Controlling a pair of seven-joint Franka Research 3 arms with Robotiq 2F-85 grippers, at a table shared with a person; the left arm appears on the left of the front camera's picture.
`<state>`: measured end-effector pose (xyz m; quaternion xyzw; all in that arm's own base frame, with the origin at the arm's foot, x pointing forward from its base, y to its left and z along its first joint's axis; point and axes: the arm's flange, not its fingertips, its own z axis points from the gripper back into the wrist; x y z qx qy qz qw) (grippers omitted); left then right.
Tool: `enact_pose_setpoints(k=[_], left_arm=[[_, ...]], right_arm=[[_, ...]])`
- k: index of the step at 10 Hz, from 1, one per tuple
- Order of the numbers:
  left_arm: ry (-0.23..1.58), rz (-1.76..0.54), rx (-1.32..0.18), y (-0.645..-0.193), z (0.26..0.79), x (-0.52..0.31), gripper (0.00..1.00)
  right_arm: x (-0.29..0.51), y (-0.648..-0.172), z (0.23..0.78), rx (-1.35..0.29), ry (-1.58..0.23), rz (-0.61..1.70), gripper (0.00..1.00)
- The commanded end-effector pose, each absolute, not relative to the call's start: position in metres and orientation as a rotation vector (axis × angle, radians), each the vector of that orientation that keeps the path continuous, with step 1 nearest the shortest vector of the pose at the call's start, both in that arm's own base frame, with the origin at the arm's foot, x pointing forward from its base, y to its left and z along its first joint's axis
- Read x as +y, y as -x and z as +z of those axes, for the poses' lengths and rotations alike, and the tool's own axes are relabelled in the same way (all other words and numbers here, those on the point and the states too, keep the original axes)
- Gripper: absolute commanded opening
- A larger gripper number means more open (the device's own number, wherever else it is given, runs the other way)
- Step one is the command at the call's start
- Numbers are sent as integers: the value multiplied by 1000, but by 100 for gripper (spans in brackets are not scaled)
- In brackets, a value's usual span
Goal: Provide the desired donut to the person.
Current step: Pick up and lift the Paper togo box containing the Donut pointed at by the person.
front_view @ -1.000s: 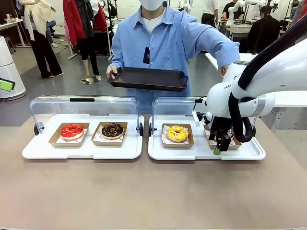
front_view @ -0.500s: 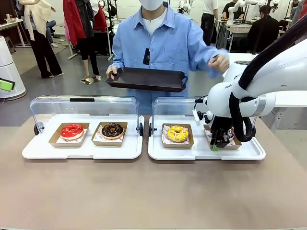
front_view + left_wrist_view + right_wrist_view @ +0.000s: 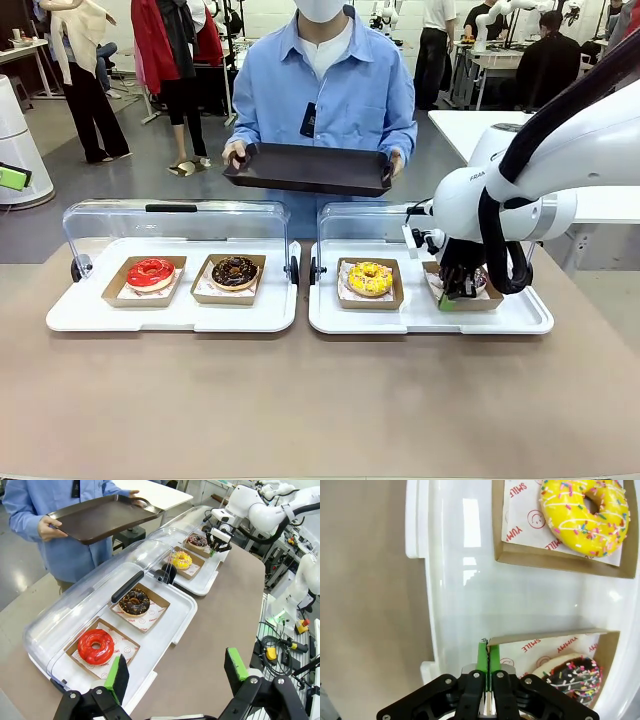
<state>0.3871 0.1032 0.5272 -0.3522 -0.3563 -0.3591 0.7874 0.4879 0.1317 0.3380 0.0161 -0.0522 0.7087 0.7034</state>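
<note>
Sprinkled chocolate donut [image 3: 572,675] sits in its card tray [image 3: 545,639] at the lower right of the right wrist view, just right of the right gripper [image 3: 486,652], which is pinched narrow on the tray's corner. The donut is round, so it has no long axis. The left gripper [image 3: 175,672] is wide and well apart, and the person's serving tray [image 3: 308,168] is held upper centre

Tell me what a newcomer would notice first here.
The right gripper is pinched shut on the edge of the cardboard tray holding the sprinkled chocolate donut, inside the right-hand display case. Across the table, the person holds out a dark serving tray above the cases.
</note>
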Motion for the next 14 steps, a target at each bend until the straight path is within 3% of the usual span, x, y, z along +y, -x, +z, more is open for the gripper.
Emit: enact_pose_setpoints(k=[1, 5, 8, 11, 14], left_arm=[[764, -755, -763, -387, 530, 103, 100], [764, -755, -763, -387, 530, 103, 100], [764, -755, -763, -387, 530, 103, 100], [764, -755, -763, -387, 530, 103, 100], [764, -755, -763, -387, 530, 103, 100]], right_arm=[[145, -461, 375, 0, -80, 1438, 0], [184, -386, 486, 138, -111, 1373, 0], [206, -345, 571, 65, 0, 1399, 0], [215, -351, 635, 8, 68, 1391, 0], [217, -376, 651, -10, 58, 1405, 0]])
